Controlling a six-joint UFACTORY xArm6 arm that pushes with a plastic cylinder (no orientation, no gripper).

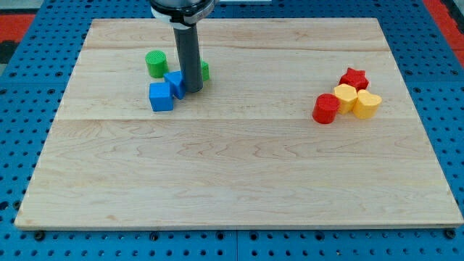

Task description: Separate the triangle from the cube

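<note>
A blue cube (161,96) sits on the wooden board at the view's upper left. A blue triangle block (175,83) touches its upper right corner. My tip (194,90) is at the right side of the blue triangle, touching or nearly touching it. A green cylinder (156,64) stands just above the blue blocks. Another green block (204,70) shows partly behind the rod, its shape hidden.
At the view's right, a red star (354,77), a yellow block (345,96), a yellow heart-like block (367,104) and a red cylinder (325,109) form a tight cluster. The board (239,174) lies on a blue pegboard surface.
</note>
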